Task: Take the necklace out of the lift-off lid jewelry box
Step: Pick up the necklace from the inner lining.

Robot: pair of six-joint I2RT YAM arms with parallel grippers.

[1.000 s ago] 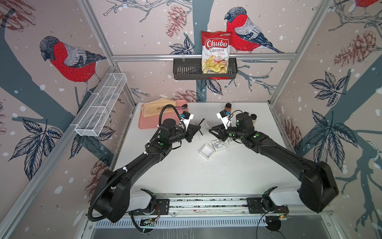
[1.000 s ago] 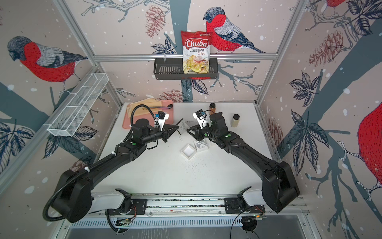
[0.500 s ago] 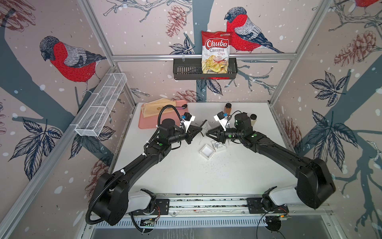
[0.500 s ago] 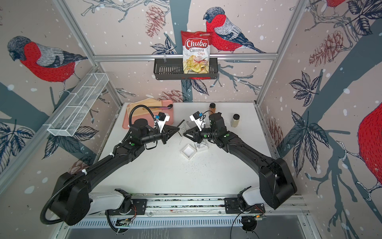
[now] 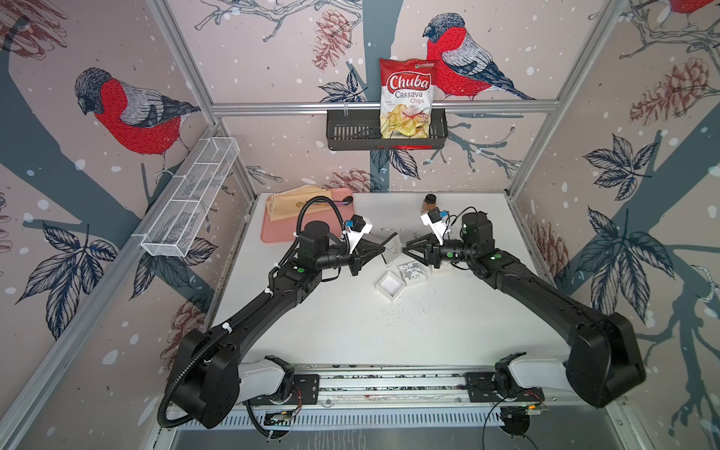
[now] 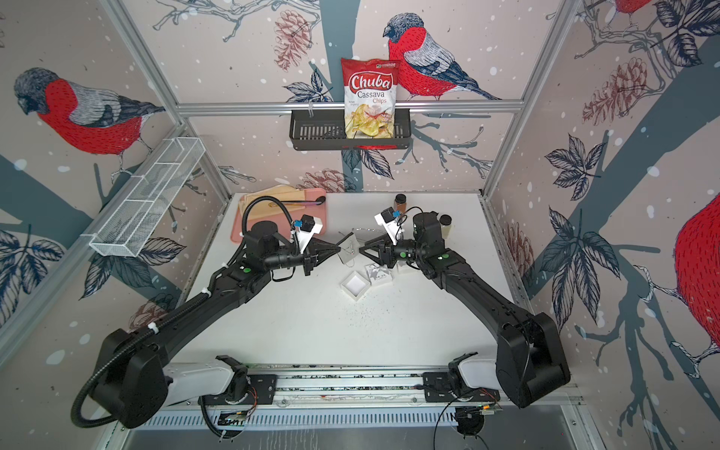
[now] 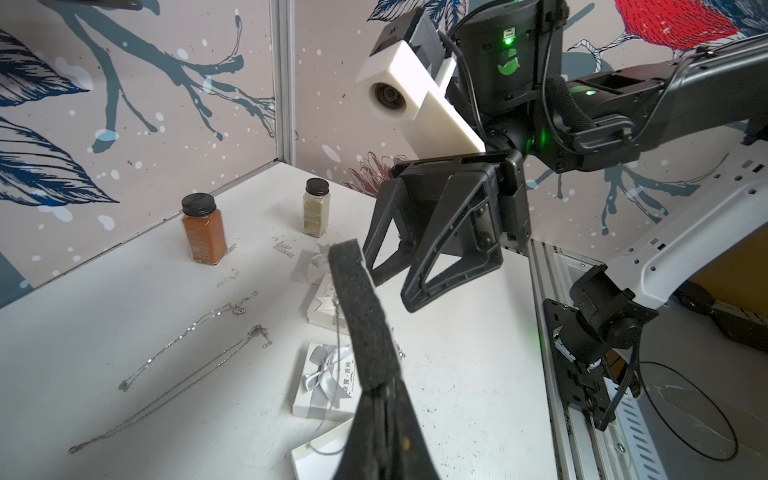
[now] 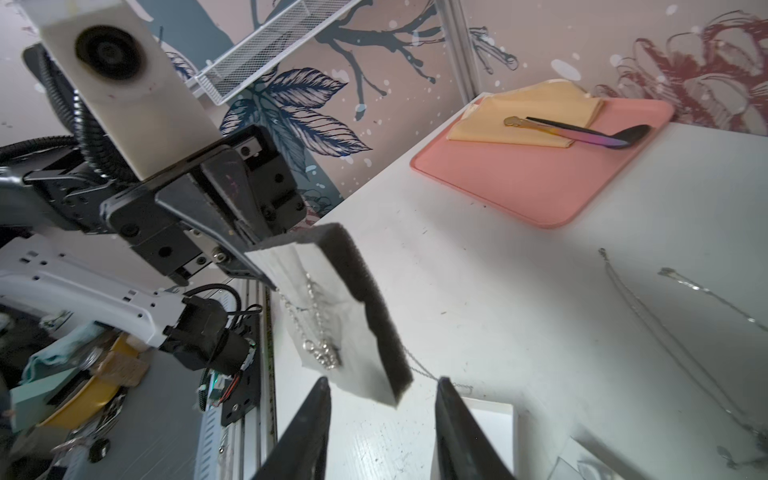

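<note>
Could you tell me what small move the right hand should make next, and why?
Probably ease the right hand forward and close it on the necklace. The left hand is shut on the foam pad, holding it above the table with the necklace hanging on its white face; the right hand's jaws stand open just short of it, gripping nothing.

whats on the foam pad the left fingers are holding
A silver necklace lies against the foam pad's white face, with its chain trailing off the far edge. The left fingers cover the clamped end, so whatever sits there is hidden.
</note>
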